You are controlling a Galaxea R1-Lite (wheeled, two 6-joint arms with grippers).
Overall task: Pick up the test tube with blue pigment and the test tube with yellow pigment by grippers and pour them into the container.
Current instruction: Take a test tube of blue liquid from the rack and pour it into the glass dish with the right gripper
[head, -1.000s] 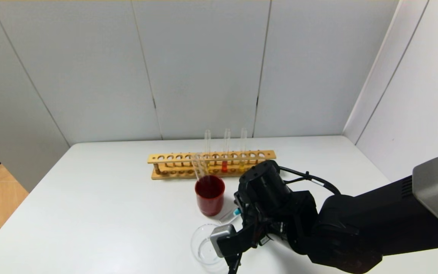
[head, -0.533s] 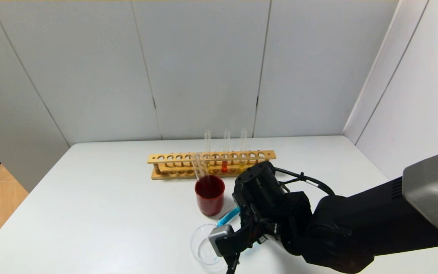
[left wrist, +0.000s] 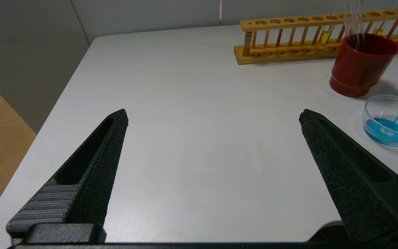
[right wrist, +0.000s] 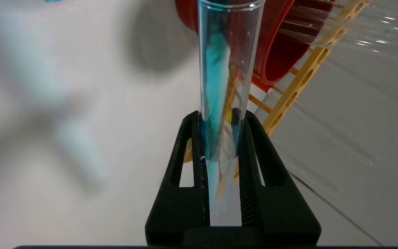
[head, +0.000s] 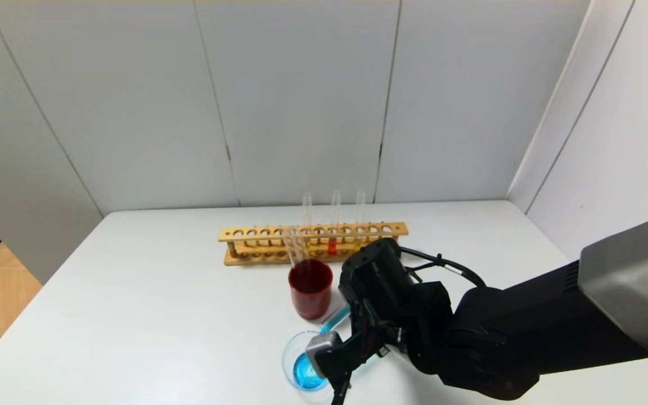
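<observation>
Our right gripper [right wrist: 219,116] clamps the test tube with blue pigment [right wrist: 221,72], tilted over the container [head: 296,351]; left gripper [left wrist: 212,119] gapes wide.

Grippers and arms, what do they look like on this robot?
The right gripper has matte black tapered fingers with ribbed inner faces and a small silver-grey box. Its arm is bulky, black and cylindrical, with black cables and a grey upper cover. The left gripper has grainy black tapered fingers with slots.

The right gripper [head: 340,388] is cut off by the head view's lower edge and hides most of the test tube with blue pigment [head: 335,320]. In the right wrist view, the container [right wrist: 52,1] is cropped at the edge, and the table [right wrist: 64,138] is blurred.
</observation>
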